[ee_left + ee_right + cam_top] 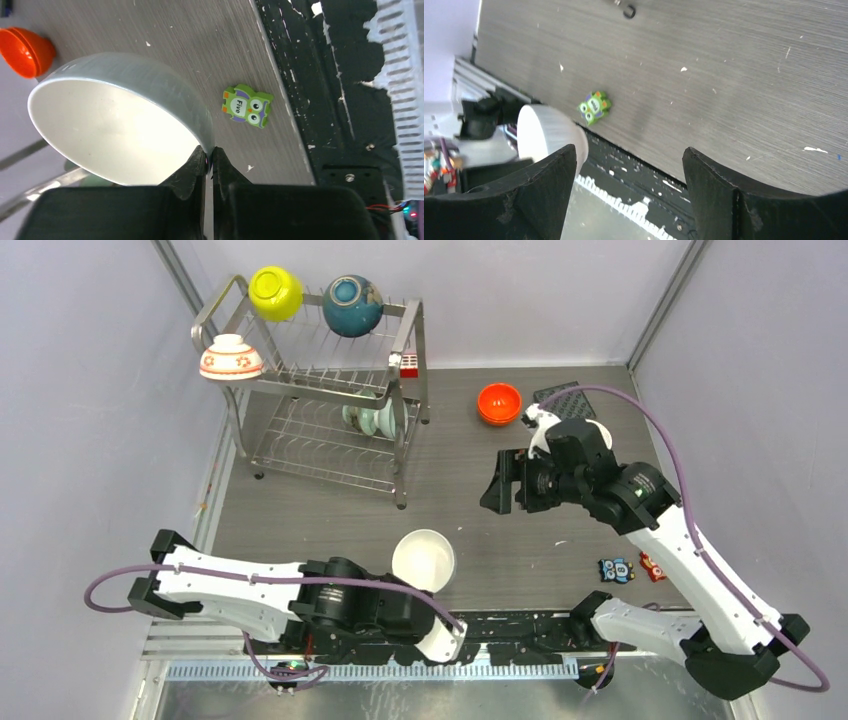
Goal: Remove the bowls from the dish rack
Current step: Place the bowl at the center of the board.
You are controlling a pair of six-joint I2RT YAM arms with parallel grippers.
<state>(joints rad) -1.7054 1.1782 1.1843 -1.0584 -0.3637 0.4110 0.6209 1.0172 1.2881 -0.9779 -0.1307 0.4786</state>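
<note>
The steel wire dish rack (300,445) stands at the back left. A yellow-green bowl (276,292), a teal-blue bowl (352,305) and a white bowl with red flowers (231,357) sit on its top tier. A pale green bowl (372,420) stands in the lower tier. An orange bowl (499,403) rests on the table. My left gripper (434,592) is shut on the rim of a plain white bowl (424,558), as the left wrist view shows for gripper (210,157) and bowl (115,130). My right gripper (503,485) is open and empty over the table (629,150).
A dark square mat (570,400) lies at the back right, partly under the right arm. A green owl tile (247,105) lies near the table's front edge. A blue owl tile (617,570) and a red tile (652,566) lie front right. A red-white block (409,365) is clipped on the rack.
</note>
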